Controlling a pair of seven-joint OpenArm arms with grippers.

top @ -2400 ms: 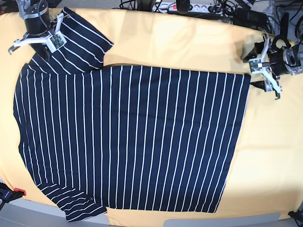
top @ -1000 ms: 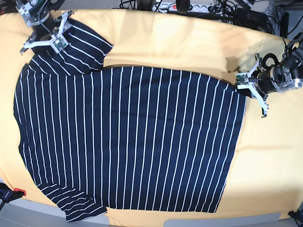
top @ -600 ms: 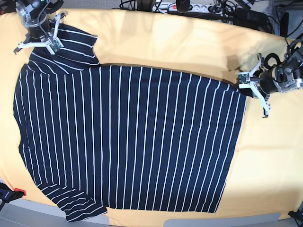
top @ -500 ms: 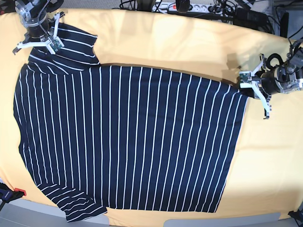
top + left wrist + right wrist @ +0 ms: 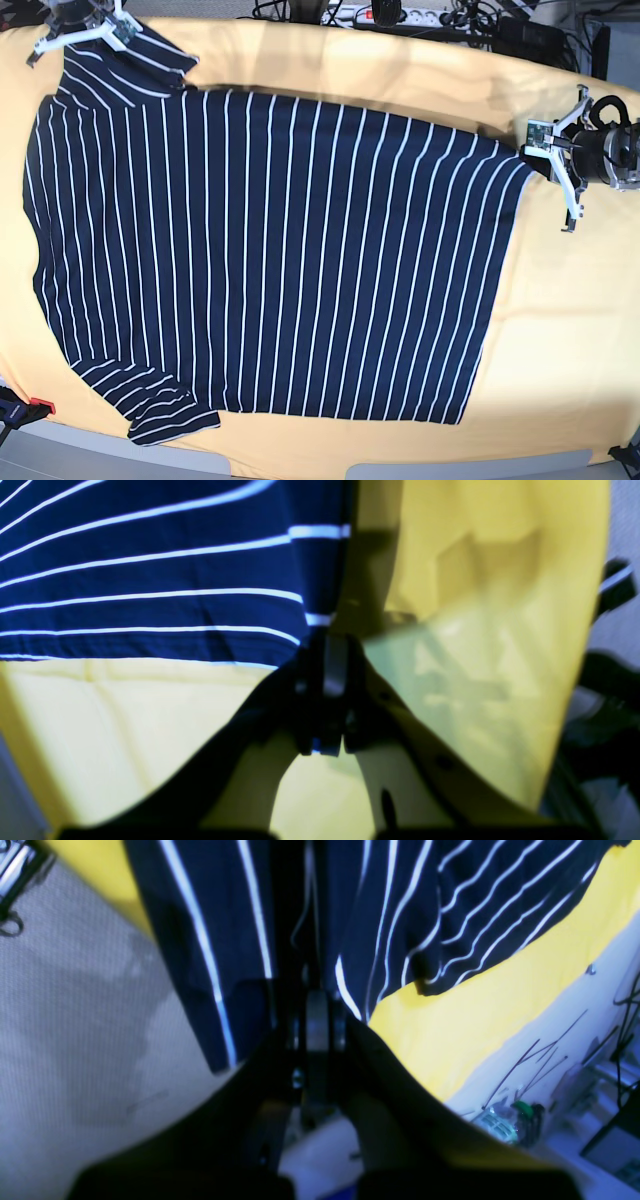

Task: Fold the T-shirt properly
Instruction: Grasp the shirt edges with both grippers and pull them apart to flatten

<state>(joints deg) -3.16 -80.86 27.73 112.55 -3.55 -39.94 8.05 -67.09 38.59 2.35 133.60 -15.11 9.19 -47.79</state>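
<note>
Both grippers have lifted the T-shirt (image 5: 270, 260) edge farther back: left gripper (image 5: 540, 160) pinches its corner, right gripper (image 5: 315, 990) clamps the sleeve; yellow table (image 5: 560, 330) lies bare around.

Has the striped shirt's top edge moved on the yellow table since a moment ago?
Yes. The T-shirt top edge has moved up toward the table's far edge and the power strip.
</note>
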